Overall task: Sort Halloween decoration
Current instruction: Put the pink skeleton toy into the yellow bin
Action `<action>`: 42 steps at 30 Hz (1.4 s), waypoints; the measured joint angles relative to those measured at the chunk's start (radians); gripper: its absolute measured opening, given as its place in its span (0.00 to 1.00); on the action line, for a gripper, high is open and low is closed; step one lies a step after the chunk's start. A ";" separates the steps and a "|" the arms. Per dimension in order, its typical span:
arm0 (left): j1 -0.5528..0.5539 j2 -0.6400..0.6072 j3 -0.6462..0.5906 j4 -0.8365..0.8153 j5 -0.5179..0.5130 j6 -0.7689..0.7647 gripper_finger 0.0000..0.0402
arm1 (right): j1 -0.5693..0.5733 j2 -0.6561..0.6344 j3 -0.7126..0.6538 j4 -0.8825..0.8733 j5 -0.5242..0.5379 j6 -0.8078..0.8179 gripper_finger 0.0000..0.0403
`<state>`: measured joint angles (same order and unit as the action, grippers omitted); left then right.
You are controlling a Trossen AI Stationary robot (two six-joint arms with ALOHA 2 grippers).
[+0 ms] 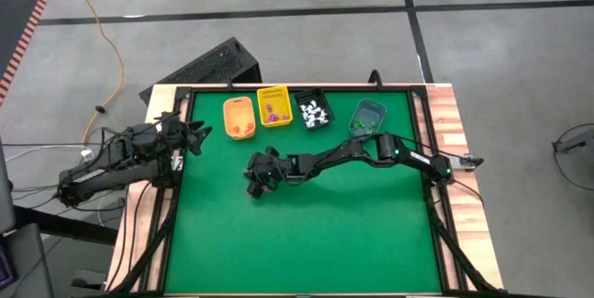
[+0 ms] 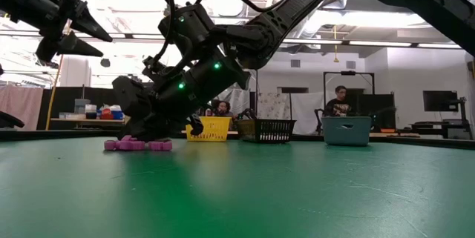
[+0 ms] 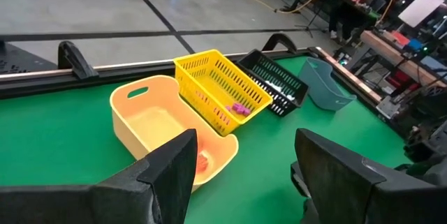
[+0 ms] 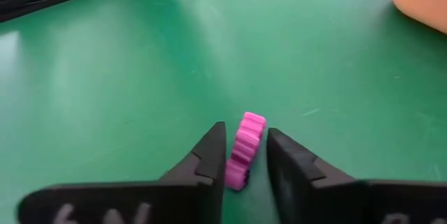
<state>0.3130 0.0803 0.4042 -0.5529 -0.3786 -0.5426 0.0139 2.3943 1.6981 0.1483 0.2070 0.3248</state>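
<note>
A purple ridged trinket point(image 4: 243, 147) lies on the green mat point(image 1: 306, 233) near the table's middle; the low view shows it as a low purple trinket point(image 2: 137, 145) under the fingers. My right gripper point(image 4: 246, 129) is low over the mat, slanting down, with one finger on each side of the trinket and a narrow gap. It also shows as my right gripper point(image 1: 255, 179) in the high view. My left gripper point(image 3: 241, 161) hangs open above the table's left edge, also seen as my left gripper point(image 1: 190, 136), holding nothing. My right gripper straddles the purple trinket's two long sides point(image 4: 234, 165), its fingers lying along it and slanting down from the table's right. The trinket rests on the mat. One finger point(image 4: 213, 151) stands right against it; whether either finger touches it I cannot tell.
Along the far edge stand an orange bin point(image 1: 239, 119) with orange pieces, a yellow basket point(image 1: 274, 108) with purple ones, a black basket point(image 1: 313, 110) with white ones and a grey-blue bin point(image 1: 368, 118) with green ones. A raised frame rims the mat.
</note>
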 joint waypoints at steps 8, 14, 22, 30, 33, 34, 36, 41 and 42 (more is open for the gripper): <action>0.000 0.000 0.000 -0.018 -0.002 0.000 0.58 | 0.000 0.000 0.000 -0.007 -0.002 0.000 0.11; 0.000 0.000 0.000 -0.018 -0.002 0.000 0.58 | 0.000 -0.003 0.010 -0.013 -0.004 0.000 0.02; 0.000 0.000 0.000 -0.018 -0.002 0.000 0.58 | -0.011 0.000 0.095 -0.055 -0.021 -0.001 0.01; 0.000 0.000 0.000 -0.018 -0.002 0.000 0.58 | -0.046 0.000 0.173 -0.047 -0.022 0.027 0.01; 0.000 0.000 0.000 -0.018 0.000 0.000 0.58 | -0.069 0.000 0.211 -0.045 -0.026 0.046 0.01; 0.000 0.000 0.000 -0.018 0.000 0.000 0.58 | -0.077 0.000 0.226 -0.047 -0.025 0.045 0.01; 0.000 0.000 0.000 -0.018 0.000 0.000 0.58 | -0.093 0.000 0.253 -0.046 -0.025 0.044 0.01; 0.000 0.000 0.000 -0.018 0.000 0.000 0.58 | -0.139 -0.002 0.294 -0.045 -0.026 0.041 0.01; 0.000 0.000 0.000 -0.018 0.001 0.000 0.58 | -0.149 -0.002 0.299 -0.046 -0.026 0.041 0.01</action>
<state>0.3128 0.0803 0.4042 -0.5705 -0.3779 -0.5430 -0.1347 2.3928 1.9970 0.1026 0.1810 0.3662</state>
